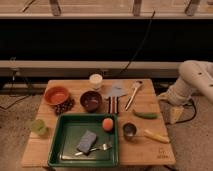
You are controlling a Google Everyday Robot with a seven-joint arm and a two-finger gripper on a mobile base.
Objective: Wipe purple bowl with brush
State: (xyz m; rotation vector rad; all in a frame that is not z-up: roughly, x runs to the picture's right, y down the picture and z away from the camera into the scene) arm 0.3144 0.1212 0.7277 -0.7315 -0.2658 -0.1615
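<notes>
Gripper [175, 114] hangs just off the right edge of the table [150, 150], jaws apart with nothing in them, so I'd say this is step one: go get the brush [134, 95]. It's lying slanted on the right part of the table, apart from the purple bowl [91, 101], which sits mid-table behind the green tray [65, 150]. Next move needs a reach in and down onto that thin handle; the way in from the right looks open, though a green pod [145, 114] sits near the brush's front end.

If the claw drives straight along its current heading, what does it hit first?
Claw points down, just off the right edge of the table: likely floor first, though depth is unclear.
</notes>
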